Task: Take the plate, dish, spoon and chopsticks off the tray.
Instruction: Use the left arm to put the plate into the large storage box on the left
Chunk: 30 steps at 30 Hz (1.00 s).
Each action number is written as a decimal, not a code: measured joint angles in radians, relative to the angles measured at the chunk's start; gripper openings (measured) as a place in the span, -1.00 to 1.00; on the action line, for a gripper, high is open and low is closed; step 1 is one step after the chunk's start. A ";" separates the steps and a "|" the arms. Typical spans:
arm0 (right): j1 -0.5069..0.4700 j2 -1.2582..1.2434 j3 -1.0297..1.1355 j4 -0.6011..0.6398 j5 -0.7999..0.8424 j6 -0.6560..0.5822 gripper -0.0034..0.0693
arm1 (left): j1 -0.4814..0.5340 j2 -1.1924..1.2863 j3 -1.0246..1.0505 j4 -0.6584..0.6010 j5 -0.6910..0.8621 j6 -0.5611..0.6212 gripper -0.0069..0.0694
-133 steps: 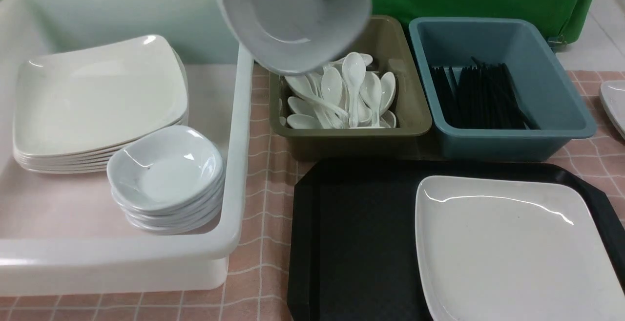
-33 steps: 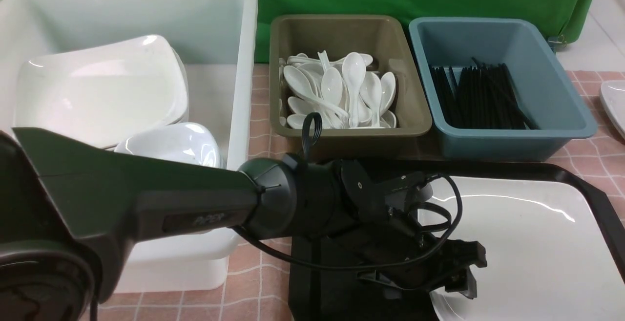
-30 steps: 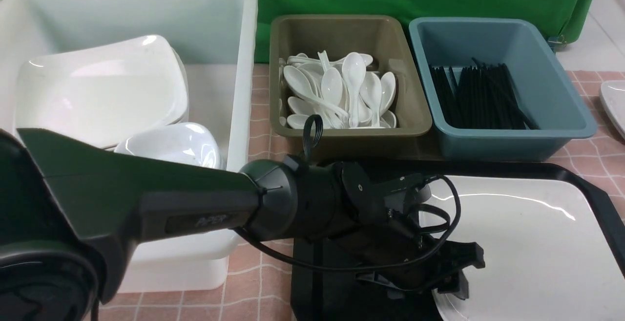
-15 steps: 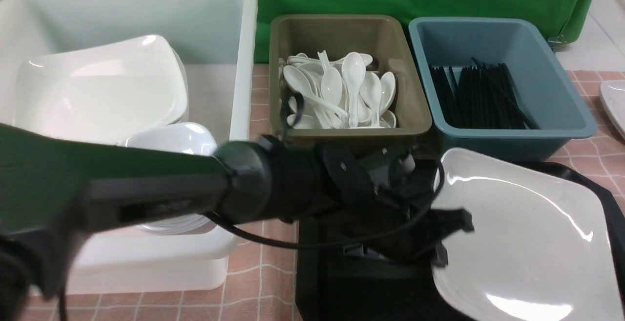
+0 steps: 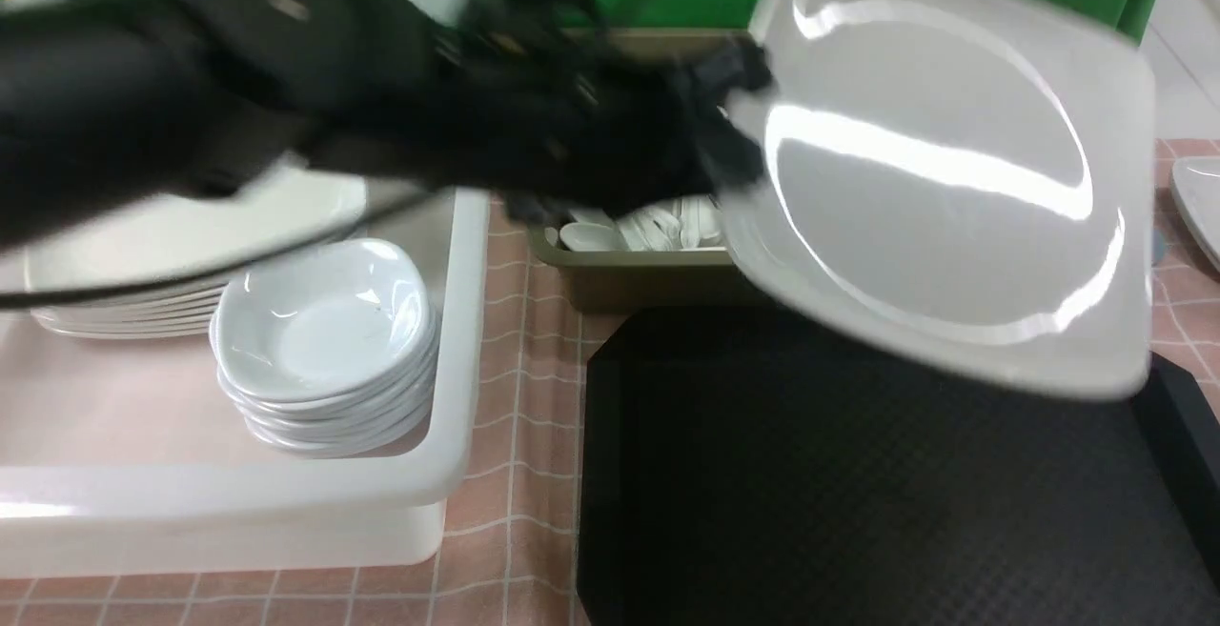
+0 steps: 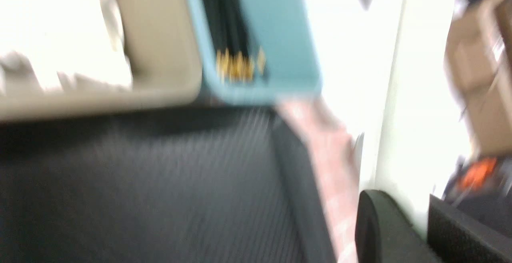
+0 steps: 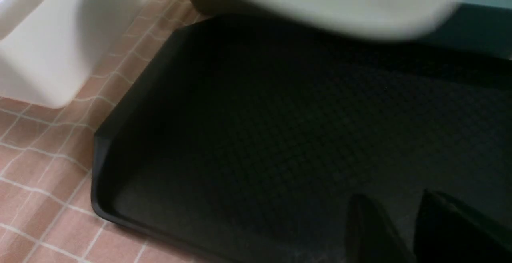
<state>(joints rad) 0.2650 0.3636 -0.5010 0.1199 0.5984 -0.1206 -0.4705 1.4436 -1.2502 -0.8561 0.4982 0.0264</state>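
The left tool (image 5: 742,121) pinches the tilted plate (image 5: 944,188) by its edge above the checked desk (image 5: 515,340), with the tray (image 5: 858,474) open-floored below it and the white bin (image 5: 467,321) alongside; I cannot tell the right tool's spread.

Tray (image 5: 858,493): black, rectangular, cut-off corners, diamond-textured floor; lying flat.
Plate (image 5: 944,178): large, glossy, cream-white, square with rounded corners; in the air above the tray's far edge, steeply tilted, face toward the front camera.
Dish (image 5: 319,321): small, greyish-white; upright atop a stack of like dishes.
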 joint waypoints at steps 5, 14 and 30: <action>0.000 0.000 0.000 0.000 0.000 0.000 -0.25 | 0.242 -0.150 0.000 0.059 0.077 0.000 -0.77; 0.000 0.000 0.000 0.000 0.000 -0.006 -0.25 | 0.818 -0.148 0.000 0.162 0.297 0.035 -0.77; 0.000 0.000 0.000 0.000 -0.008 -0.048 -0.25 | 0.999 0.205 0.000 -0.010 0.211 0.297 -0.76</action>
<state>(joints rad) 0.2650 0.3636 -0.5010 0.1199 0.5904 -0.1687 0.5282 1.6489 -1.2502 -0.8665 0.7097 0.3235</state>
